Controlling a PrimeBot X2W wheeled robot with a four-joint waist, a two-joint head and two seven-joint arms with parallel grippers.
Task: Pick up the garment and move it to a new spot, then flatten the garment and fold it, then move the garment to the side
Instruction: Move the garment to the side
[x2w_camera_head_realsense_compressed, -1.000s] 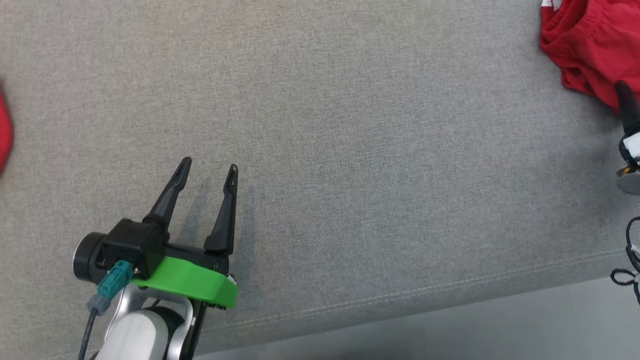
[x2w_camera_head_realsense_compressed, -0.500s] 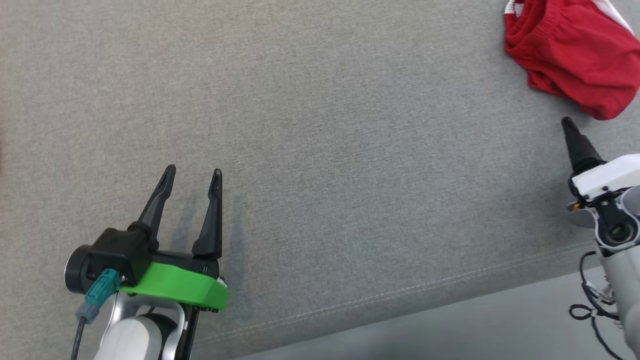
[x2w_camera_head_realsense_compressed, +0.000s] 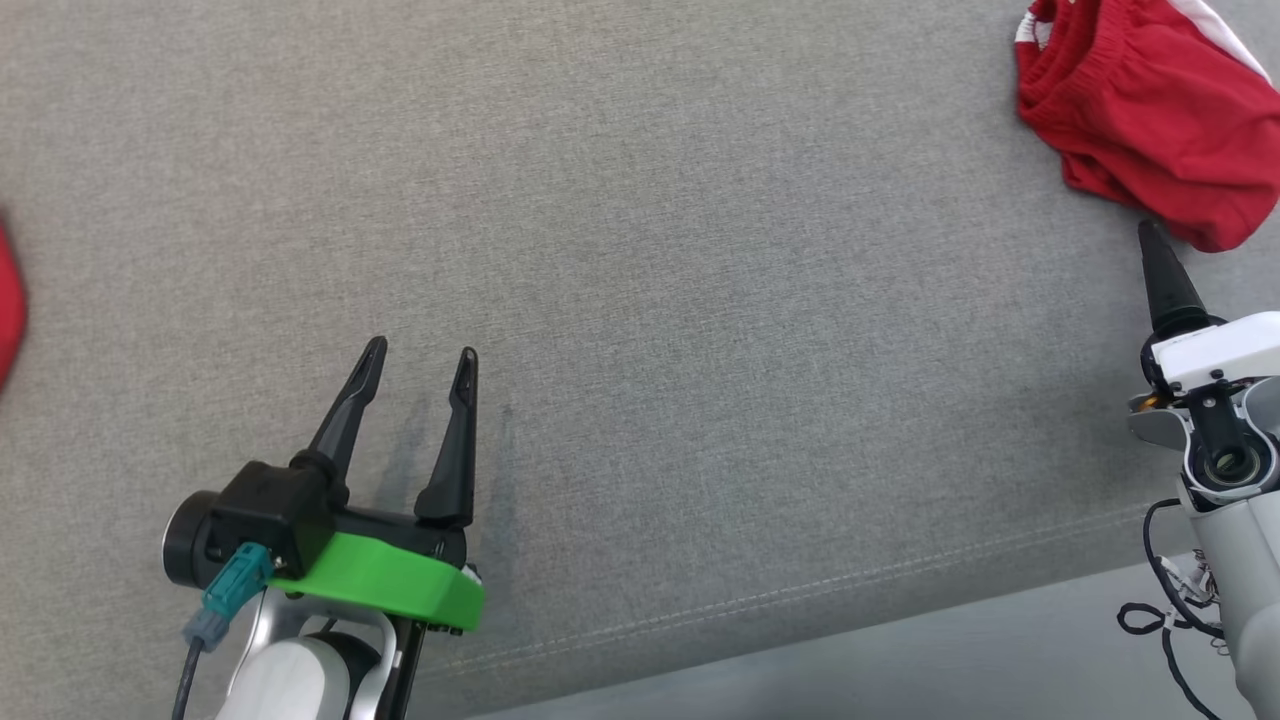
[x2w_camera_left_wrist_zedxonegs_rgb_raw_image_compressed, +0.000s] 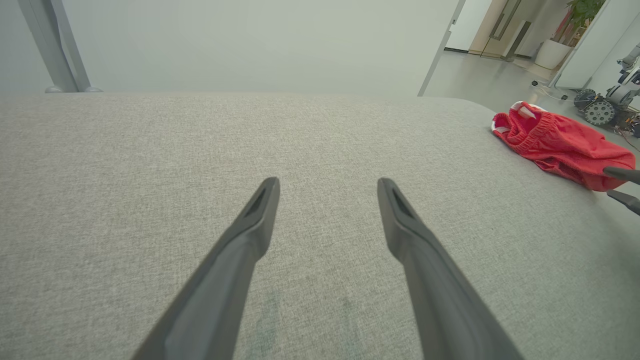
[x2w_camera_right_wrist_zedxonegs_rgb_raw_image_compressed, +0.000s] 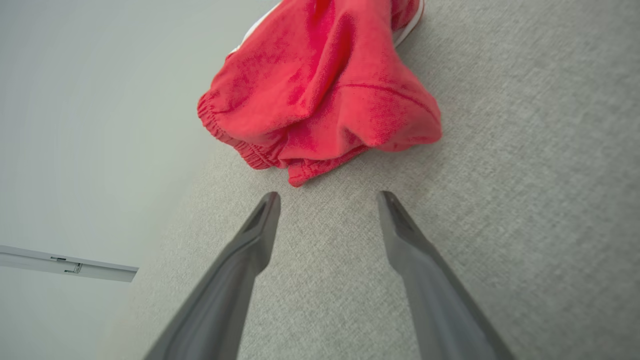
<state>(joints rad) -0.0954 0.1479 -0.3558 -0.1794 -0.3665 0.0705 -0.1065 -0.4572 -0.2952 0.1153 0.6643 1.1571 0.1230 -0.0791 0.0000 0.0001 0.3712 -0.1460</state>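
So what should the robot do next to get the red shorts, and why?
Probably ease the right gripper forward onto the red shorts. Its jaws are open and it sits just short of the crumpled cloth's nearest fold, while the left gripper hangs far away.

Here's left gripper (x2w_camera_head_realsense_compressed: 421, 350): two long tapered black fingers (x2w_camera_head_realsense_compressed: 455, 440), black block body, bright green plastic collar (x2w_camera_head_realsense_compressed: 385, 590), teal plug (x2w_camera_head_realsense_compressed: 232, 588) on grey cable, white rounded forearm (x2w_camera_head_realsense_compressed: 290, 685). Over to right gripper (x2w_camera_right_wrist_zedxonegs_rgb_raw_image_compressed: 326, 196): white housing (x2w_camera_head_realsense_compressed: 1215, 350), loose black wires (x2w_camera_head_realsense_compressed: 1160, 615), pale grey forearm (x2w_camera_head_realsense_compressed: 1250, 590).
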